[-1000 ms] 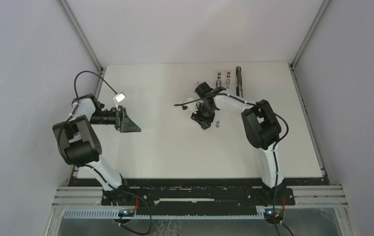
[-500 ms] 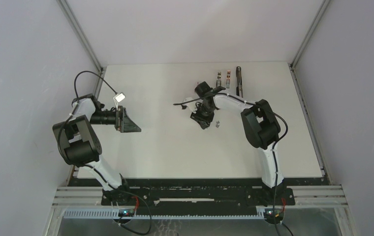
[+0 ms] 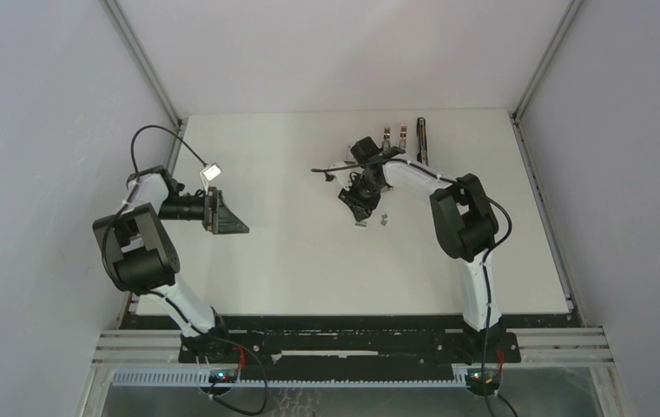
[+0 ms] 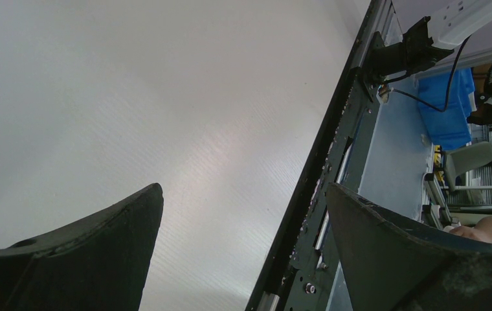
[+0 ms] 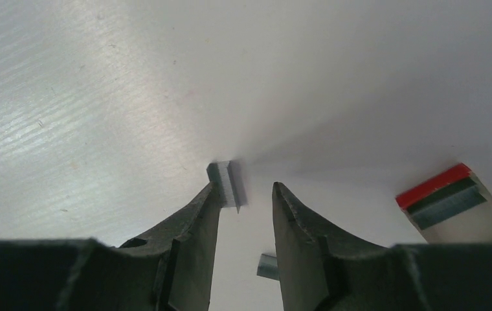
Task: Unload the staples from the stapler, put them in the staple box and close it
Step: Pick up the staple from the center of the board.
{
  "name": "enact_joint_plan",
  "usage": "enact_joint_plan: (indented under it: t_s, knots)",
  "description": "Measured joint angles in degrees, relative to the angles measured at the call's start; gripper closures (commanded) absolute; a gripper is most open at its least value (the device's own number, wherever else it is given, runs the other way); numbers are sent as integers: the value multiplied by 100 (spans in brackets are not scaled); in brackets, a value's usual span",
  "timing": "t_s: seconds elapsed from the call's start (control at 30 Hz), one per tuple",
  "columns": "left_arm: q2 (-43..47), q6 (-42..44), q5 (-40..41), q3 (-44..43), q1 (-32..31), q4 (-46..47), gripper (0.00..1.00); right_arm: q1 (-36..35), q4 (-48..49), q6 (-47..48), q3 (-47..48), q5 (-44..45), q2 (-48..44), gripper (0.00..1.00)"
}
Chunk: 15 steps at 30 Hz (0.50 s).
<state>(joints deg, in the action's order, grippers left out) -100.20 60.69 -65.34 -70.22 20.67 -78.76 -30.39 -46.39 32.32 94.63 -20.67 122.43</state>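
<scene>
In the right wrist view my right gripper (image 5: 244,186) stands partly open just above the table, with nothing pinched. One short strip of staples (image 5: 228,184) lies at the tip of its left finger (image 5: 198,220). A second strip (image 5: 267,265) lies lower down in the gap between the fingers. From above, the right gripper (image 3: 358,205) is mid-table, with a strip (image 3: 359,223) just off its tips and another (image 3: 383,217) to the right. The black stapler (image 3: 422,142) lies at the back, apart from both grippers. My left gripper (image 4: 243,188) is wide open and empty, at the table's left (image 3: 227,217).
A small red-and-white flat box (image 5: 454,201) lies to the right of the right gripper. Two thin metal pieces (image 3: 386,139) (image 3: 403,139) lie next to the stapler at the back. The table's near edge and black rail (image 4: 334,168) run past the left gripper.
The right wrist has shifted a little toward the back of the table, uncovering a staple strip at its fingertips. The left arm has not moved.
</scene>
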Motion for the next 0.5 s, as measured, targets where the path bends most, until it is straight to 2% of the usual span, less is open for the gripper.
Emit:
enact_joint_plan:
  t_s: [0.23,0.5]
  knots:
    - [0,2,-2,0,0,0,0,81,0,-37,79,-70,7,68]
    - [0,17,0,0,0,-2,0,74,-164,-22,170,-186,190,68]
